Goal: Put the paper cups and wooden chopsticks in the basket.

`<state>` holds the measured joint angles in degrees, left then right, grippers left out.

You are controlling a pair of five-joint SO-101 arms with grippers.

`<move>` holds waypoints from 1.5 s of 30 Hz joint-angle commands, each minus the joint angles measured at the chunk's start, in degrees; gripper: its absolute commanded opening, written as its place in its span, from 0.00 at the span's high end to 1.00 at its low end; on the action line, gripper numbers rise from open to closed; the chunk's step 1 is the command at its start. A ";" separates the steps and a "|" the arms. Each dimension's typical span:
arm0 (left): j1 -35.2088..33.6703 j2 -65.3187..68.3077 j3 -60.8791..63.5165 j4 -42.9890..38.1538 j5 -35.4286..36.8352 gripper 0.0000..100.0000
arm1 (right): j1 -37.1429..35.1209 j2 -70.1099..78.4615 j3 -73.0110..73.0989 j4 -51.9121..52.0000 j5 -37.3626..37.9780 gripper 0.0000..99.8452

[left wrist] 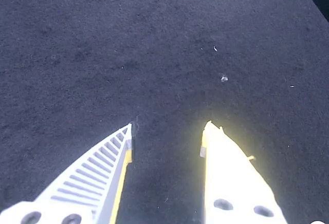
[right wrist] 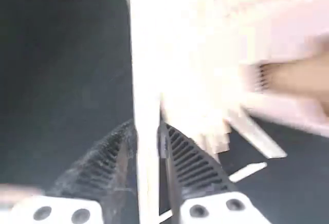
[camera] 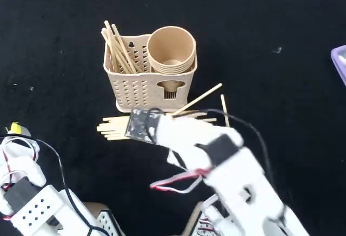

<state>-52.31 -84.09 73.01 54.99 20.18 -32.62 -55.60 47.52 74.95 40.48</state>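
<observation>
right gripper (right wrist: 147, 134): clamped, seemingly on one chopstick (right wrist: 144, 70) | loose chopsticks (camera: 112, 128): at 6 o'clock of basket (camera: 141, 87) | left gripper (left wrist: 167, 131): jaws apart | risk: off-centre grip lets stick pivot and miss the basket

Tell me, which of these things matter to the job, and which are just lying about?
Job: basket; paper cups stacked in it; chopsticks standing in it; loose chopsticks on the black cloth; right gripper, shut on one chopstick.
Lying about: purple object at the cloth's edge; left gripper, open over bare cloth.
</observation>
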 commanded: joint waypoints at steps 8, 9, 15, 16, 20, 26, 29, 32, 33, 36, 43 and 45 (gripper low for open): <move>0.57 -0.09 -0.31 -0.26 0.26 0.78 | 1.23 -9.19 -10.77 -35.96 -28.48 0.99; 0.57 -0.09 -0.22 -0.26 0.26 0.78 | 1.23 -7.96 -10.42 -40.70 -30.33 0.99; 0.57 -0.09 -0.13 -0.26 0.26 0.78 | 1.14 2.59 -11.65 -61.19 -36.40 0.99; 0.57 -0.09 -0.13 -0.26 0.26 0.78 | 1.14 4.79 -11.91 -63.38 -36.48 0.99; 1.27 -0.09 -0.13 0.00 0.26 0.78 | 1.14 13.49 -13.67 -70.07 -36.75 0.99; 1.45 -0.09 -0.13 0.09 0.26 0.78 | 1.14 23.96 -17.27 -71.74 -36.75 0.99; 1.45 -0.09 -0.13 0.18 0.26 0.78 | 1.14 27.74 -16.13 -71.74 -37.27 0.99; 1.45 -0.09 -0.13 0.18 0.26 0.78 | 1.14 28.70 -14.02 -71.56 -39.91 0.99; 1.45 -0.09 -0.13 0.18 0.26 0.78 | 1.14 28.70 -13.32 -71.38 -40.26 0.99; 1.45 -0.09 -0.13 0.18 0.26 0.78 | 0.44 28.70 -14.20 -66.55 -40.35 0.96; 1.45 -0.09 -0.04 0.18 0.26 0.78 | -2.11 26.51 -25.54 -47.38 -40.62 0.79; 1.45 -0.09 -0.04 0.18 0.18 0.78 | -2.64 23.87 -28.70 -42.20 -40.62 0.79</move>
<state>-51.43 -84.09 73.36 54.99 20.18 -33.93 -27.03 25.36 26.33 0.13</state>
